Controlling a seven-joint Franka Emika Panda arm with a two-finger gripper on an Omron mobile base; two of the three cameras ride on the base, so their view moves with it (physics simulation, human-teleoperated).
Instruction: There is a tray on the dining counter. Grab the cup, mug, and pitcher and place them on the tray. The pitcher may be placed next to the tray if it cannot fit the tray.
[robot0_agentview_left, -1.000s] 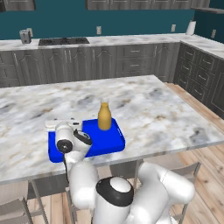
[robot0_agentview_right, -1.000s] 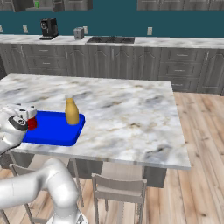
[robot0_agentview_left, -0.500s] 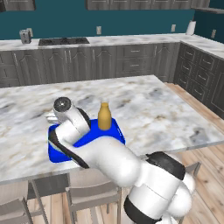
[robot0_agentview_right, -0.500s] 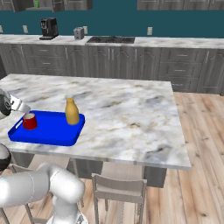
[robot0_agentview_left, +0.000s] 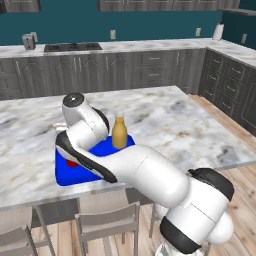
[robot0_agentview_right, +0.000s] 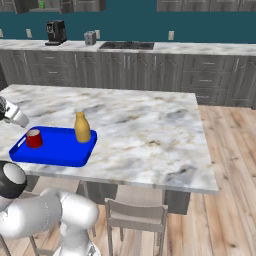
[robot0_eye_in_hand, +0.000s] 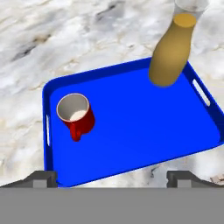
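while the arm is reaching over the marble desk (robot0_agentview_right: 145, 125), the fingers (robot0_eye_in_hand: 111, 177) are hanging above the near rim of the blue tray (robot0_eye_in_hand: 140, 131), spread as wide as they go and holding nothing, their two dark tips showing far apart at the bottom of the hand view. the red mug (robot0_eye_in_hand: 76, 114) is standing upright inside the tray, toward one end, pale inside facing up and its small handle pointing toward the camera. the yellow-orange pitcher (robot0_eye_in_hand: 171, 51) is standing upright too, in the tray's far corner at the other end, well apart from the mug. from the right base view, the tray (robot0_agentview_right: 55, 147) is lying near the desk's front left edge, with the mug (robot0_agentview_right: 34, 138) at its left end and the pitcher (robot0_agentview_right: 82, 127) at its back right. from the left base view, the white arm is covering much of the tray (robot0_agentview_left: 67, 172), and the pitcher (robot0_agentview_left: 119, 133) is rising just behind it.
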